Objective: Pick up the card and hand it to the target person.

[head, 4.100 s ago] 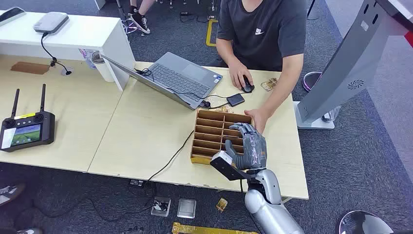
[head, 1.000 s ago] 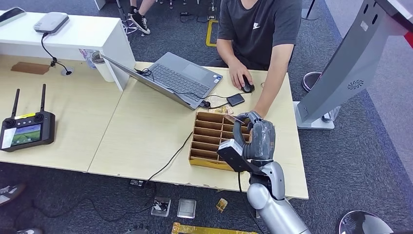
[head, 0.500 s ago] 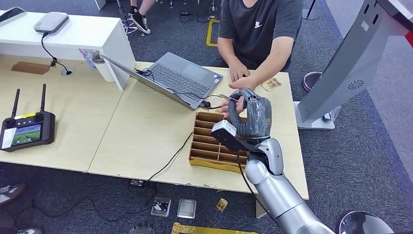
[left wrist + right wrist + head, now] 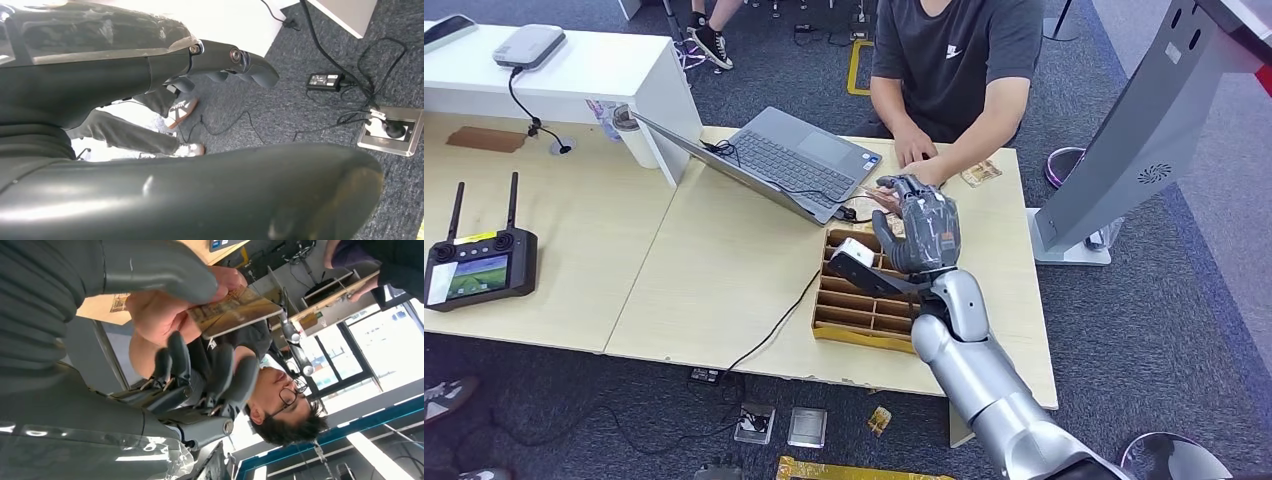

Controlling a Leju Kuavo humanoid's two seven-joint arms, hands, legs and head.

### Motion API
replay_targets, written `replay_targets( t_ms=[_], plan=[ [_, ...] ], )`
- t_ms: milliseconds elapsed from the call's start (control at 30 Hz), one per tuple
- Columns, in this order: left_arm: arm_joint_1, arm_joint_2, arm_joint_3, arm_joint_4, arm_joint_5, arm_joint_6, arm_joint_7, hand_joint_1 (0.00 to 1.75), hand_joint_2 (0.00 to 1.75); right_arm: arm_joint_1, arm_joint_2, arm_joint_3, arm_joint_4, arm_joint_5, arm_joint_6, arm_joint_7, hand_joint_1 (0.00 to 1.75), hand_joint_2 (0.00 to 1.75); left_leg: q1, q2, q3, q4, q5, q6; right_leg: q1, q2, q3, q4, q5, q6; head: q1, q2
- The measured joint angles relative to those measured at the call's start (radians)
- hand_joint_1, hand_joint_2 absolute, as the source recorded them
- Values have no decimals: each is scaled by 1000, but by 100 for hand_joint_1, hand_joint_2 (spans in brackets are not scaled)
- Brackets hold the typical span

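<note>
Head view is showing the silver right hand raised over the pale wooden table, above the far end of the brown wooden compartment tray. Its thumb is by the thin brownish patterned card, with the seated person's hand holding it. The left hand's fingers are hanging curled, holding nothing.

Card: thin, flat, rectangular, with a brown-gold patterned face and a pale edge. It is raised off the table, above the far end of the wooden tray. One end sits between the opened thumb and fingers of the right hand; the person's hand holds the same end, and the other end juts free. In the head view the card appears as a small sliver at the fingertips.
</note>
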Motion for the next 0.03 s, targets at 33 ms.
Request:
replay_targets(
  t_ms=[33],
  plan=[
    [0, 0, 0, 0, 0, -1, 0, 0, 0, 1, 2, -5, 1, 5, 0, -4, 0, 175, 0, 0, 0, 0, 0, 0, 0, 0, 0, 0, 0, 0, 0, 0]
  ],
)
